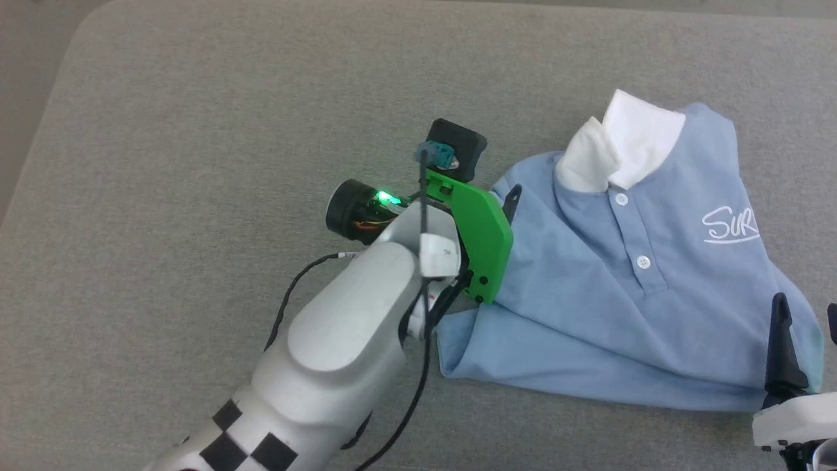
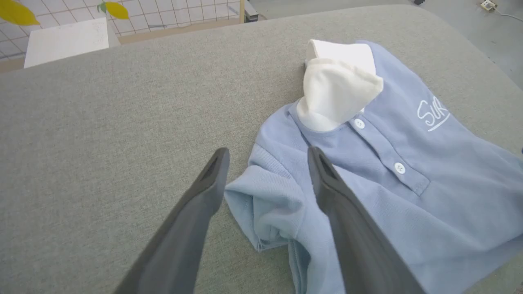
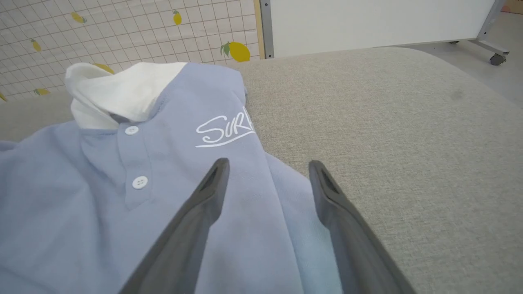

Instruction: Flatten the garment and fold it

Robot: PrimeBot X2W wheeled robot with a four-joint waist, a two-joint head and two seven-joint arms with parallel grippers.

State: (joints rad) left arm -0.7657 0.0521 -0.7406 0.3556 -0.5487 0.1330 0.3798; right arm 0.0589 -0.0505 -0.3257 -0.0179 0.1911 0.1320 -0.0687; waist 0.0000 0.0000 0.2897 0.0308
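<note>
- Two grippers in play, both with jaws spread wide, nothing pinched.
- We see the grey fabric table (image 1: 196,163) across the 9 o'clock half of the head view.
- The left arm (image 1: 340,347) comes in from 7 o'clock, with a green bracket (image 1: 487,229) at the wrist and a small green light lit beside it.
- The left gripper (image 2: 267,153) sits at the garment's 9 o'clock edge. In the left wrist view a bunched sleeve fold (image 2: 261,204) lies between its fingers (image 2: 196,212). We can't tell whether they touch the cloth.
- The garment (image 1: 588,294) lies on the table at 3 o'clock of the head view, front side up, rumpled and not flat.
- The white collar (image 1: 628,144) is at the garment's 12 o'clock, crumpled and partly standing.
- The placket (image 1: 631,235) runs from the collar toward 5 o'clock, with two white buttons showing.
- The white logo (image 1: 729,226) is at the garment's 2 o'clock, with its right end lost over a fold.
- The right gripper (image 3: 268,164) is at the garment's 4 o'clock corner. In the right wrist view one finger is over blue cloth and the other is along the garment's edge by the table. Contact is not readable.
</note>
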